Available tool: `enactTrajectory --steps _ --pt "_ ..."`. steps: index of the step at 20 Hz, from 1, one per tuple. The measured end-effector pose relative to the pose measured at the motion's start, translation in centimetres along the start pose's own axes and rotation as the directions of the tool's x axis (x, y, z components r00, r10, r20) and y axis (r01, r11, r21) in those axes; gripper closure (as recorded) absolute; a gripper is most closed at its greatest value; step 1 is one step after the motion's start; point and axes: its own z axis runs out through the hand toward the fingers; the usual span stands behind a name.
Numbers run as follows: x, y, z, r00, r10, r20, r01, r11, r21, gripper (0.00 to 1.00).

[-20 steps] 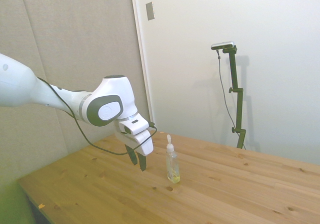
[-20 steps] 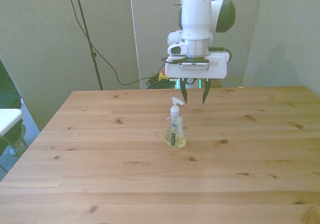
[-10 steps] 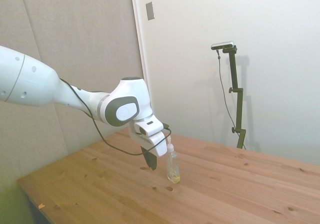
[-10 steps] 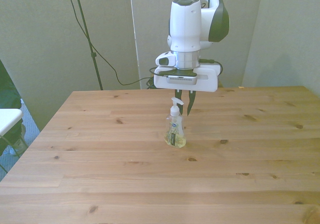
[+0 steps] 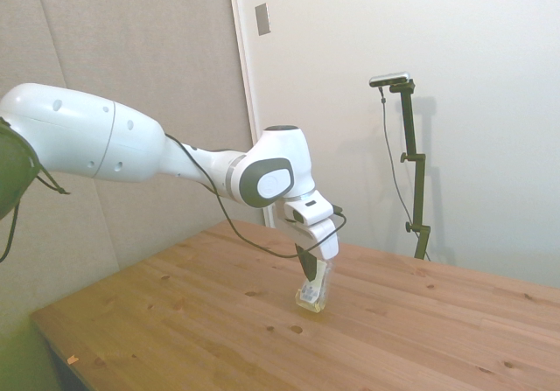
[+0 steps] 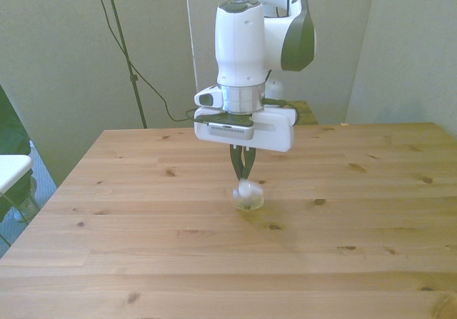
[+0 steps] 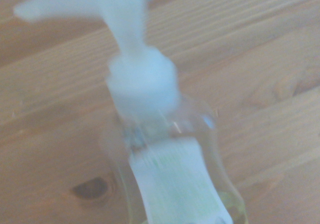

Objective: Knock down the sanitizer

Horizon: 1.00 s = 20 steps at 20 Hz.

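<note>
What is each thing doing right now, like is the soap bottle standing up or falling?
sanitizer: tipping over, base on the table, blurred in the front view, not flat yet.
gripper: fingers close together, right against the bottle's top.
table: bare wood, holds only the bottle.

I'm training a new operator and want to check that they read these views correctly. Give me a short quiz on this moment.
1. True or false: the sanitizer lies flat on the table.
2. Where is the end effector?
A) at the sanitizer's top
B) resting on the table, far from the sanitizer
C) raised high, well clear of everything
3. In the wrist view, what colour is the sanitizer's nozzle cap?

Key: 1. False: it leans, but its base is still on the wood. 2. A. 3. White.
</note>
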Motion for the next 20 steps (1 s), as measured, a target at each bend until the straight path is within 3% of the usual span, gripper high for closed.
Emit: enactTrajectory --steps 1,2,8,20 --pt "0.2 -0.4 0.1 1.0 0.0 -0.001 0.0 1.0 0.0 1.0" --pt "0.3 -0.5 0.0 1.0 -0.001 -0.001 0.001 1.0 0.0 0.0" --pt "-2.1 0.0 -1.6 0.998 -0.059 0.029 0.059 0.998 -0.013 0.0" --pt "-5.7 4.9 -3.0 0.987 -0.146 0.073 0.149 0.987 -0.051 0.0"
